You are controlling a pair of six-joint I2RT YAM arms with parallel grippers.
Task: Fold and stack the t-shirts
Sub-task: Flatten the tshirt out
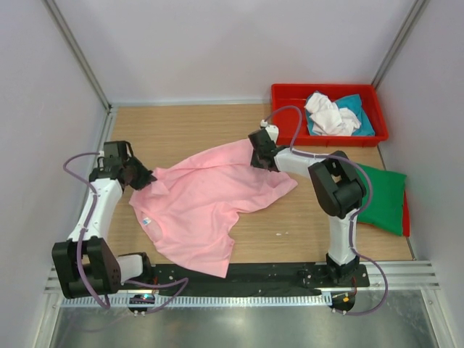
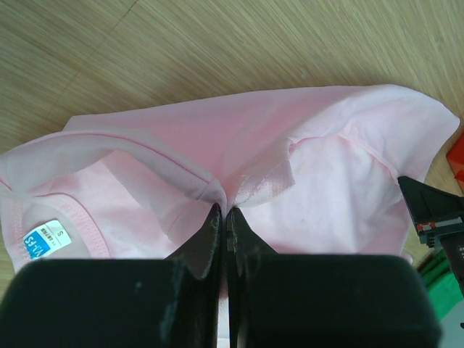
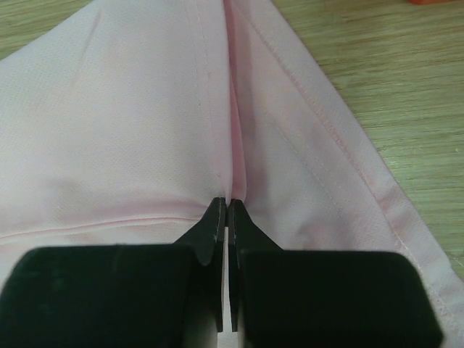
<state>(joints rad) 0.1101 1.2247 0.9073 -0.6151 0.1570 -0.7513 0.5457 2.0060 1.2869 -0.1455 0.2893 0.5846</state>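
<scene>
A light pink t-shirt [image 1: 203, 203] lies spread and rumpled across the middle of the wooden table. My left gripper [image 1: 147, 176] is shut on its left edge, near the collar with a blue size label [image 2: 40, 241]; a pinch of pink cloth sits between the closed jaws of my left gripper [image 2: 223, 210]. At the shirt's far right corner my right gripper [image 1: 259, 162] is also shut, and in the wrist view the right gripper [image 3: 228, 203] pinches a pink fold [image 3: 235, 109]. A dark green t-shirt [image 1: 383, 199] lies folded at the right edge. White [image 1: 328, 116] and teal [image 1: 360, 114] t-shirts lie in the tray.
The red plastic tray [image 1: 286, 98] stands at the back right. Another red piece [image 1: 406, 217] shows under the green shirt. Grey walls close the table on three sides. Bare wood [image 1: 174, 130] lies behind the pink shirt.
</scene>
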